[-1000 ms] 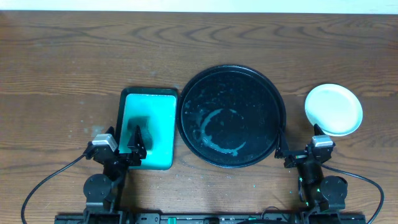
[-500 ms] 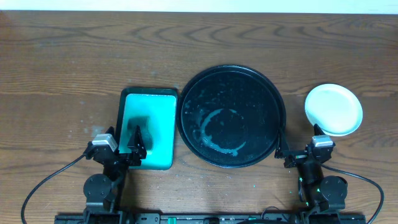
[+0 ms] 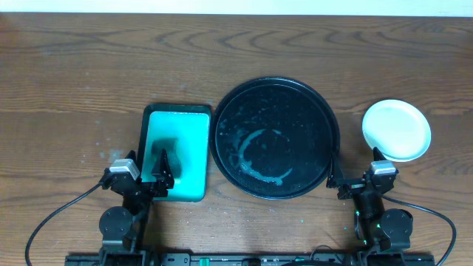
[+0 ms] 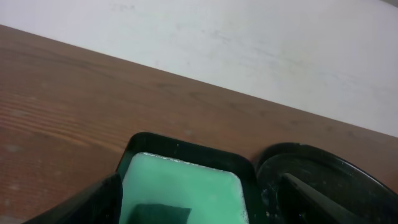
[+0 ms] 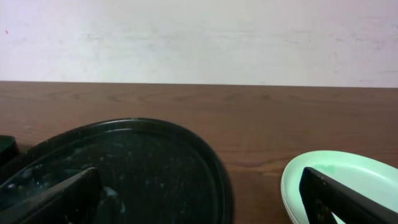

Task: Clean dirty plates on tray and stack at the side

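Observation:
The large round black tray (image 3: 275, 89) holds no plates; a pale soapy ring and specks lie on its floor. It also shows in the right wrist view (image 5: 155, 162) and the left wrist view (image 4: 329, 171). White to pale-mint plates (image 3: 396, 130) sit stacked on the wood tabletop (image 3: 74, 81) right of the tray, with no smears visible; their rims show in the right wrist view (image 5: 348, 177). My left gripper (image 3: 150, 174) (image 4: 199, 186) is open and empty over the near end of the teal tray. My right gripper (image 3: 353, 177) (image 5: 199, 186) is open and empty, raised between the black tray and the plates.
A rectangular teal tray (image 3: 194, 133) with a black rim stands left of the round tray and holds pale green liquid (image 4: 186, 183). A dark sponge (image 4: 163, 213) lies in it below my left gripper. A white wall runs behind the table's far edge.

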Action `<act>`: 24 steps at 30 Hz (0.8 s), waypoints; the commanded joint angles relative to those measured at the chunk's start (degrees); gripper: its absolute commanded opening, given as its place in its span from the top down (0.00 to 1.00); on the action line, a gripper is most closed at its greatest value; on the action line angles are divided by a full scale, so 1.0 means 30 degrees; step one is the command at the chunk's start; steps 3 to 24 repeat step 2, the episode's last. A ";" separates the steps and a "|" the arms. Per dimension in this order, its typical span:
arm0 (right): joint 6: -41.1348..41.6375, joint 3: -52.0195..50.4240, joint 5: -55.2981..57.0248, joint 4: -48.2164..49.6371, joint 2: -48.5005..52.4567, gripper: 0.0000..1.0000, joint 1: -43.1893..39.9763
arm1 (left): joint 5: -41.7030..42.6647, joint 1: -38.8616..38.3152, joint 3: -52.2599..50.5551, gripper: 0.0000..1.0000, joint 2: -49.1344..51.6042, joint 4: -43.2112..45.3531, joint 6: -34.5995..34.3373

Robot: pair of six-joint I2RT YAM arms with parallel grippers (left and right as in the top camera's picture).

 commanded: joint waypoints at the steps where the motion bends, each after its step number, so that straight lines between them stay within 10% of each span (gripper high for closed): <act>1: -0.0226 -0.0066 0.0153 -0.0036 -0.0102 0.01 0.0109 | -0.0029 0.0095 -0.0372 0.21 -0.0095 -0.0568 0.0328; 24: -0.0226 -0.0066 0.0153 -0.0044 -0.0102 0.01 0.0109 | -0.0029 0.0095 -0.0372 0.20 -0.0095 -0.0568 0.0328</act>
